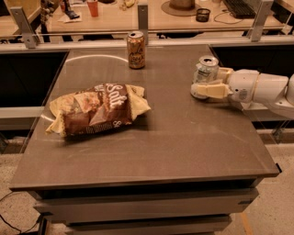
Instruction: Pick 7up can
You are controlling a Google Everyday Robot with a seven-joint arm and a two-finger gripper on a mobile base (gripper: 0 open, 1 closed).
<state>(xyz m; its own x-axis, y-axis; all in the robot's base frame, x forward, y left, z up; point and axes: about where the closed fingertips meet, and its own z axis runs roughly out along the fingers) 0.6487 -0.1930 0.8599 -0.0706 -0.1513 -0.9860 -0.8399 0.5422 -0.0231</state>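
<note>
The 7up can (205, 71), pale silver-green with a silver top, stands upright on the dark table (174, 137) near its right edge. My gripper (205, 81) reaches in from the right on a white arm and has the can between its cream fingers. The near finger (207, 89) lies against the front of the can's base. The far finger (225, 72) shows behind the can. The can rests on the table.
A brown-gold can (136, 49) stands at the back middle of the table. A crumpled brown chip bag (96, 110) lies at the left. A desk with clutter (183, 13) runs behind the table, beyond a rail.
</note>
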